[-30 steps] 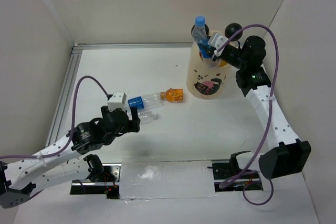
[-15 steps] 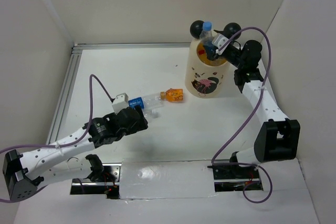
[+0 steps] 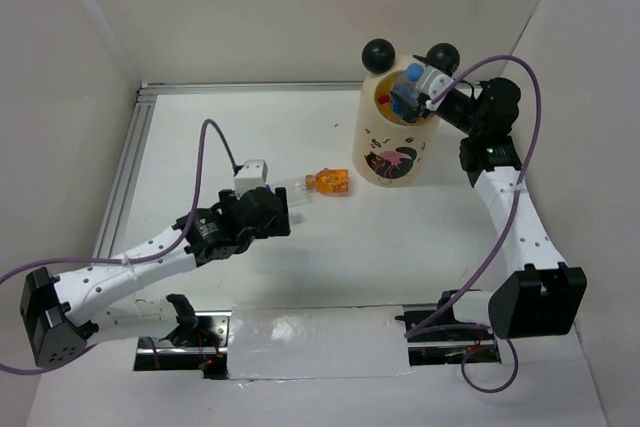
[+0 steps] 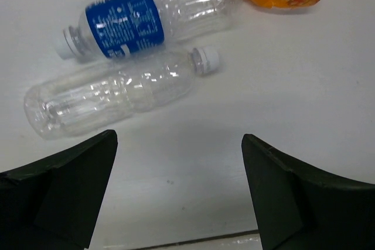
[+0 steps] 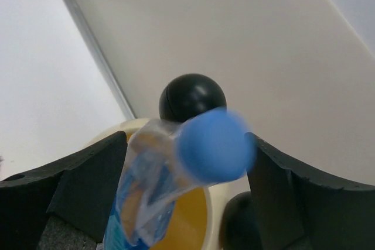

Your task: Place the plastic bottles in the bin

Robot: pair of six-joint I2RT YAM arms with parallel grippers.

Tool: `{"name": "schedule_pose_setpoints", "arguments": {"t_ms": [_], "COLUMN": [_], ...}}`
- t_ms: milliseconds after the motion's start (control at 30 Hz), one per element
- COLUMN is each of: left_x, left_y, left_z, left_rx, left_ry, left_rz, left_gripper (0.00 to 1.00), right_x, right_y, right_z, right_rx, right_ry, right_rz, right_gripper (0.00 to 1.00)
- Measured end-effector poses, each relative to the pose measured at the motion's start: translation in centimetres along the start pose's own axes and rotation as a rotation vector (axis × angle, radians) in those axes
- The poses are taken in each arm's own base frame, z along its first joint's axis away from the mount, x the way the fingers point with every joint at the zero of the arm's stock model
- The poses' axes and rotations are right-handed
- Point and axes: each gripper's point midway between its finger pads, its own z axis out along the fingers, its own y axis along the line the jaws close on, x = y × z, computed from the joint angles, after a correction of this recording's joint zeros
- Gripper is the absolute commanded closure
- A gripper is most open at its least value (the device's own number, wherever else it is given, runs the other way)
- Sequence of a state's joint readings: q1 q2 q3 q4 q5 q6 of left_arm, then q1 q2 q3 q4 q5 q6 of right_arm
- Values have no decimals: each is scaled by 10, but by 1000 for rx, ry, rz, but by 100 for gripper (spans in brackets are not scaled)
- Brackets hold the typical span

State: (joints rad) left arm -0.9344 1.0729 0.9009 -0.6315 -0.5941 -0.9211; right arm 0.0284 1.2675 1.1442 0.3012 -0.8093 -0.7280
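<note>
The cream bin (image 3: 395, 152) with two black ball ears stands at the back right. My right gripper (image 3: 413, 95) hovers over its mouth. In the right wrist view that gripper (image 5: 186, 139) stands open, and a blurred blue-capped plastic bottle (image 5: 214, 144) hangs loose between the fingers above the bin rim (image 5: 208, 215). My left gripper (image 4: 179, 174) is open and empty, just short of two lying bottles: a blue-label bottle (image 4: 135, 19) and an unlabelled clear bottle (image 4: 111, 92). An orange-filled bottle (image 3: 330, 182) lies beside them, left of the bin.
White walls close in the table on the left, back and right. A metal rail (image 3: 125, 172) runs along the left and back edges. The left arm's purple cable (image 3: 215, 142) arcs above the bottles.
My right gripper has opened and the blue-capped bottle has sunk lower into the bin's mouth. My left arm has reached forward and right, over the lying bottles.
</note>
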Motion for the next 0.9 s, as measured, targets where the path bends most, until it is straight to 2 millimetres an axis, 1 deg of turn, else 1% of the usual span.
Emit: {"name": "schedule_pose_setpoints", "arguments": {"t_ms": [100,167,233,267,300,333,367,400,433,467,500,567,600,667,767,833,900], "left_x": [-23,-39,-52,-56,-60,-62,-63,-62,-60,-56,-52,-41,-38,-30,-30,-33,-35], "left_y": [-6,-4,0,4,7,10,12,13,14,12,11,6,3,-4,-19,-30,-37], "left_z": [7,19,33,41,49,59,68,76,85,95,102,118,125,137,153,164,176], "left_rx": [10,15,20,24,29,34,41,50,61,79,93,135,151,196,258,289,313], "left_ry": [-44,-63,-73,-68,-65,-55,-45,-31,-17,0,13,46,58,85,93,88,95], "left_rz": [118,205,278,318,363,406,456,496,544,595,634,722,756,823,891,927,952], "left_gripper": [0,0,0,1,1,1,2,2,2,5,5,5,5,5,6,8,12], "right_x": [-29,-48,-68,-78,-86,-91,-95,-97,-97,-96,-93,-83,-77,-66,-50,-44,-43], "right_y": [-10,-14,-14,-10,-6,2,9,18,26,34,43,60,67,81,97,102,106], "right_z": [-2,-5,-10,-13,-17,-21,-26,-31,-35,-40,-46,-56,-61,-68,-77,-82,-85], "right_rx": [-34,-64,-108,-141,-171,-207,-235,-263,-287,-306,-321,-346,-356,-371,-386,-387,-389], "right_ry": [-24,-35,-53,-62,-69,-74,-75,-71,-67,-58,-43,-8,11,46,95,119,131], "right_rz": [13,27,32,43,49,69,90,118,139,163,191,246,274,326,392,418,435], "right_gripper": [11,17,56,73,80,80,70,64,58,54,48,48,46,46,45,45,42]}}
